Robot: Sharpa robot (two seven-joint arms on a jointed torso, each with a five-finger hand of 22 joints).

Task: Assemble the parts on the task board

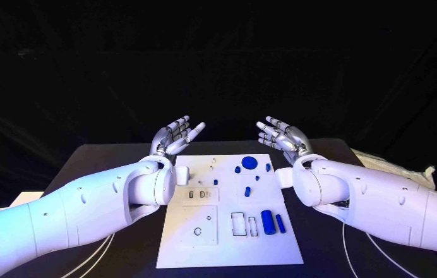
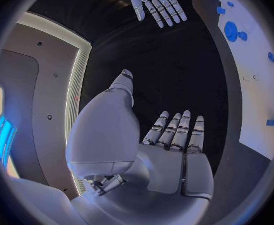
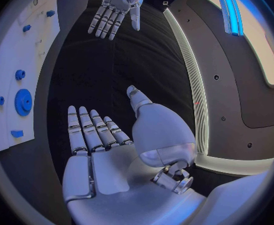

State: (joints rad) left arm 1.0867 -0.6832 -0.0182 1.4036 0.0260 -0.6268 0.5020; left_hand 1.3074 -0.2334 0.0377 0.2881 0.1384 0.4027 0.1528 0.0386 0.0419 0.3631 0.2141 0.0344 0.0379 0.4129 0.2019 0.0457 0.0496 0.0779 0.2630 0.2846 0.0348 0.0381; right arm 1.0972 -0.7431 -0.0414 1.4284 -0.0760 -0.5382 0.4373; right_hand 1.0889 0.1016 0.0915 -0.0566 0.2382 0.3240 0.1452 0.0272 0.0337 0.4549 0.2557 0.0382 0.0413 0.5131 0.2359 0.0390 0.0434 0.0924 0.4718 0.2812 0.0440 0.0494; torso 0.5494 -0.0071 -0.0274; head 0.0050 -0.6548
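The task board (image 1: 228, 240) lay in the middle of the black table (image 1: 100, 158); the blue parts (image 1: 268, 220) rested loose on its face, a large gear (image 1: 249, 162) near its far edge; I judged assembly not yet begun. My left hand (image 1: 175, 134) and right hand (image 1: 281, 134) hovered beyond the board's far corners, fingers spread, holding nothing.
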